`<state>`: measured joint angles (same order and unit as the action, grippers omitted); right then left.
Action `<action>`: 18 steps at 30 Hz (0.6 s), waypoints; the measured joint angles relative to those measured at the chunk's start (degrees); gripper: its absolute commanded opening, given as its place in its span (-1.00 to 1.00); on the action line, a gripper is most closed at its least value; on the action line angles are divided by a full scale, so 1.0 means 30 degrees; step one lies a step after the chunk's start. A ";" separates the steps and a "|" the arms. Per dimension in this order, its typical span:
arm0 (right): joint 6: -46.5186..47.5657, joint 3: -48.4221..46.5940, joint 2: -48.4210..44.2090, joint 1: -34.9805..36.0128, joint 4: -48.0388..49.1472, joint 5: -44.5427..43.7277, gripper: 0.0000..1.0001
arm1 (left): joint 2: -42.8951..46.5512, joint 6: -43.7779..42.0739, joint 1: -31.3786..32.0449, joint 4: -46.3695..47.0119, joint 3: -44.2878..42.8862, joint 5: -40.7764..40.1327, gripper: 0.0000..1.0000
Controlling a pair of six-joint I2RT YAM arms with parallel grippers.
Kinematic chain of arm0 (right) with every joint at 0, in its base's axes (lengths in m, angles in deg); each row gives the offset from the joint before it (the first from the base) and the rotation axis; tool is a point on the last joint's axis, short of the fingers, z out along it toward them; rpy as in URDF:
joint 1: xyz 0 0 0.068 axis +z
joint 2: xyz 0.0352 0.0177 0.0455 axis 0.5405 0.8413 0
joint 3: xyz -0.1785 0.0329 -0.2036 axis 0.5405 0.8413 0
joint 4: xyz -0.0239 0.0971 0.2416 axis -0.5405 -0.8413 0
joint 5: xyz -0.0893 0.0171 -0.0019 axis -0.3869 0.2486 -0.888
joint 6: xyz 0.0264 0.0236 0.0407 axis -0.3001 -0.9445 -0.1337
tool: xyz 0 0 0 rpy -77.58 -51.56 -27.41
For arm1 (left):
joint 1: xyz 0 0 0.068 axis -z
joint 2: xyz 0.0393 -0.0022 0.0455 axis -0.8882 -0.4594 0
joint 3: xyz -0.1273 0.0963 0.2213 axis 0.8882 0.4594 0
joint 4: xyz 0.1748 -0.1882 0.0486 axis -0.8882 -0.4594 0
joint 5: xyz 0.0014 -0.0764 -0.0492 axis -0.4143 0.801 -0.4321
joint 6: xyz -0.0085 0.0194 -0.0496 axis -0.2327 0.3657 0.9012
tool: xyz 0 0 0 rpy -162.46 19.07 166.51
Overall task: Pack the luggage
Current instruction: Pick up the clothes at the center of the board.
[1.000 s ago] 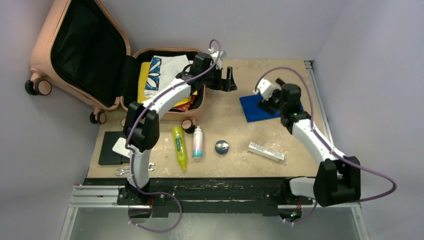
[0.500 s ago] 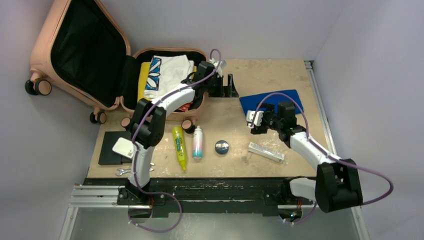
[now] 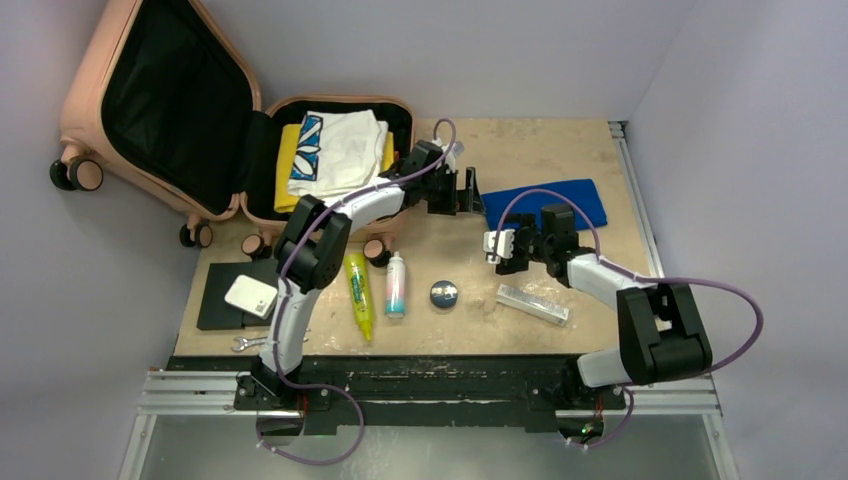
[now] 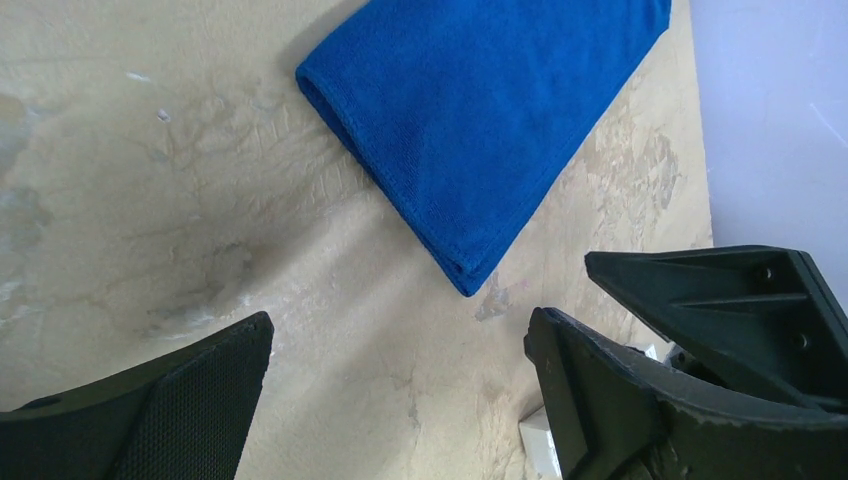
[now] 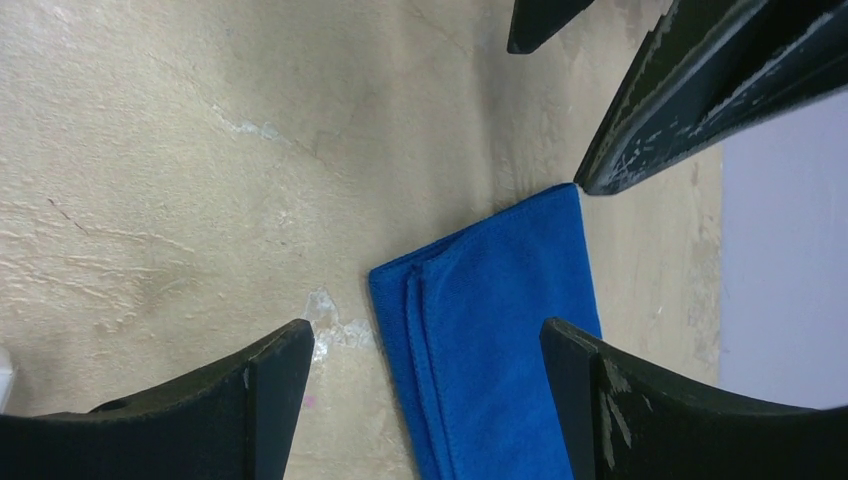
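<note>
Luggage (image 3: 82, 95), lying open: we are counting folded clothes (image 3: 340, 145) inside. Beside the luggage, blue towel (image 3: 560, 200), yellow tube (image 3: 358, 295), white bottle (image 3: 396, 283), tin (image 3: 444, 293) and silver bar (image 3: 532, 304) are awaiting packing. Left gripper (image 4: 398, 335) and right gripper (image 5: 430, 340) are hovering right of the luggage, both spread, carrying nothing.

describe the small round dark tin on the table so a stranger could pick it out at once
From the open salmon-pink hard-shell suitcase at the far left of the table, drop to the row of small items toward the near edge. Left to right: yellow-green tube, white bottle, small round dark tin, silvery flat bar. It is the only round one; its neighbours are all long.
</note>
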<state>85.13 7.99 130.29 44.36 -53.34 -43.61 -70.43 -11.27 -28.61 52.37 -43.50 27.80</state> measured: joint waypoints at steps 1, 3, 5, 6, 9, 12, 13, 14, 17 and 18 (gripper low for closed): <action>0.0058 0.0000 0.0204 0.0007 0.0102 -0.0022 0.74 | -0.0109 0.0044 0.0051 0.0022 0.0000 0.0007 0.98; 0.0233 0.0000 0.0685 0.0087 0.0386 -0.0146 0.74 | -0.0444 0.0219 0.0182 0.0095 0.0000 0.0138 0.98; 0.0408 0.0000 0.1071 0.0117 0.0590 -0.0270 0.74 | -0.0736 0.0335 0.0306 0.0124 0.0000 0.0262 0.99; 0.0495 0.0000 0.1246 0.0124 0.0663 -0.0372 0.73 | -0.0882 0.0379 0.0386 0.0117 0.0000 0.0328 0.99; 0.0852 -0.0080 0.1690 0.0146 0.0707 -0.0488 0.73 | -0.1195 0.0678 0.0546 0.0153 -0.0015 0.0488 0.98; 0.1231 -0.0153 0.2033 0.0153 0.0765 -0.0481 0.71 | -0.1326 0.0882 0.0634 0.0219 -0.0211 0.0612 0.98; 0.1341 -0.0219 0.2178 0.0153 0.0780 -0.0481 0.70 | -0.1435 0.0984 0.0648 0.0219 -0.0350 0.0663 0.98; 0.1443 -0.0350 0.2324 0.0160 0.0794 -0.0481 0.69 | -0.1566 0.1042 0.0663 0.0262 -0.0495 0.0736 0.98; 0.1588 -0.0889 0.2929 0.0160 0.0838 -0.0488 0.65 | -0.1851 0.1319 0.0663 0.0444 -0.0794 0.0984 0.98; 0.1610 -0.1086 0.3126 0.0160 0.0860 -0.0488 0.63 | -0.1923 0.1370 0.0663 0.0546 -0.0831 0.1078 0.98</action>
<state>89.96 4.73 139.66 44.84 -50.77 -45.07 -76.20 -7.16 -26.62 54.01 -45.99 31.03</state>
